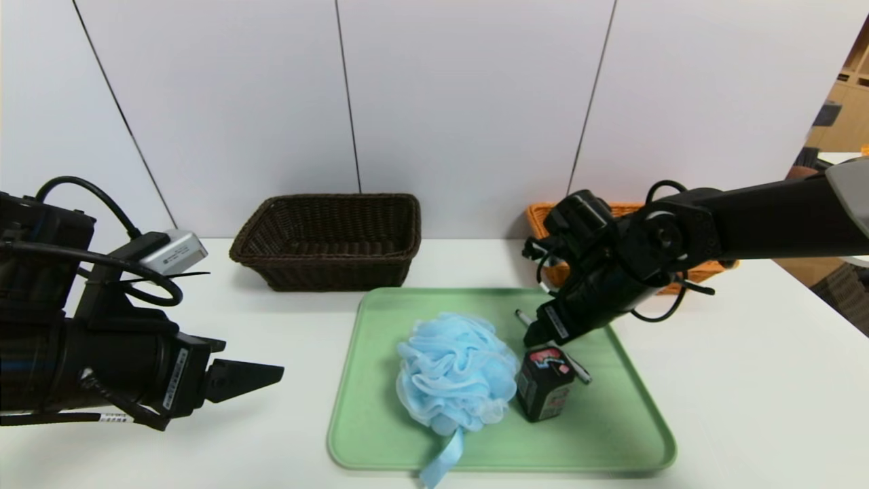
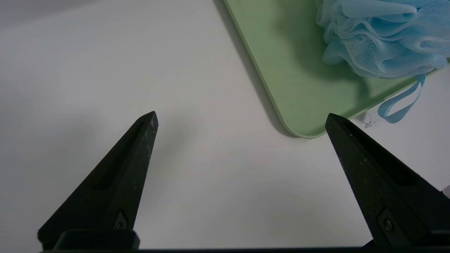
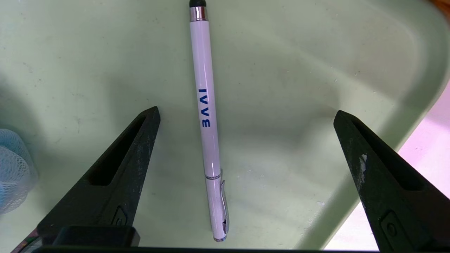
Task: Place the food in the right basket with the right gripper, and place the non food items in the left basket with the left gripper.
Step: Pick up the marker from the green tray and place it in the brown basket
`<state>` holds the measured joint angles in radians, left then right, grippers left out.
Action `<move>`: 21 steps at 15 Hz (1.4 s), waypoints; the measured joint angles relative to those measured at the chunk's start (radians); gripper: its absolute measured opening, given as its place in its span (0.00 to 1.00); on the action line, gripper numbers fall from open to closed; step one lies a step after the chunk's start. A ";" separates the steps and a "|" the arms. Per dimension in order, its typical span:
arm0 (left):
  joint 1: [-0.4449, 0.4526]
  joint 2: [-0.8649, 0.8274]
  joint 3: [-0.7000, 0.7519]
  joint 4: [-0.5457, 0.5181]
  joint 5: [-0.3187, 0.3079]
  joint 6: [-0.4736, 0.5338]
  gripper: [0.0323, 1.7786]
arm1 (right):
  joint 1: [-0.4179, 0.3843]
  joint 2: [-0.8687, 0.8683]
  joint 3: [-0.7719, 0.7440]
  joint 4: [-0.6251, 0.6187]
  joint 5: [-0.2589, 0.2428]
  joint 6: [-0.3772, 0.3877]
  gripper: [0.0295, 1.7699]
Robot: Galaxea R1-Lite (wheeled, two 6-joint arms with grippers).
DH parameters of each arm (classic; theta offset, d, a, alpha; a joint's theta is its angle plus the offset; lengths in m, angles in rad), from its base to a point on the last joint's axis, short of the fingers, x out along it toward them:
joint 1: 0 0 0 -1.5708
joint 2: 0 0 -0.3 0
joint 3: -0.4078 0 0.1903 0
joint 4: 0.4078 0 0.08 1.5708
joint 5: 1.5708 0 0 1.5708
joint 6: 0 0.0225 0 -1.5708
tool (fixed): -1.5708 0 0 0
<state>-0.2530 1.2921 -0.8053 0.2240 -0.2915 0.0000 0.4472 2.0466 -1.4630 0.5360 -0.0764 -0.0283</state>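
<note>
- At twelve o'clock I see a pale grey-white panel wall [image 1: 461,102], split by thin dark seams that fan outward toward the top.
- The white table [image 1: 747,380] fills my lower view, its surface matte and evenly lit, with soft shadows.
- At two o'clock, past the wall's edge, I see light wooden shelving [image 1: 848,102] in a warmer-lit area.
</note>
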 joint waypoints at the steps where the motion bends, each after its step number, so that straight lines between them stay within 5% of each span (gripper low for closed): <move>1: 0.000 0.000 0.000 0.000 0.000 0.000 0.95 | -0.002 0.000 -0.001 0.001 0.010 0.007 0.96; 20: -0.005 -0.006 0.004 -0.001 0.000 0.000 0.95 | -0.003 -0.004 0.003 0.000 0.032 0.019 0.96; 21: -0.005 -0.006 0.004 -0.001 0.000 0.000 0.95 | -0.003 -0.004 0.003 0.000 0.033 0.019 0.86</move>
<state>-0.2579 1.2860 -0.8009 0.2226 -0.2915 0.0000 0.4445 2.0430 -1.4600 0.5360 -0.0436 -0.0091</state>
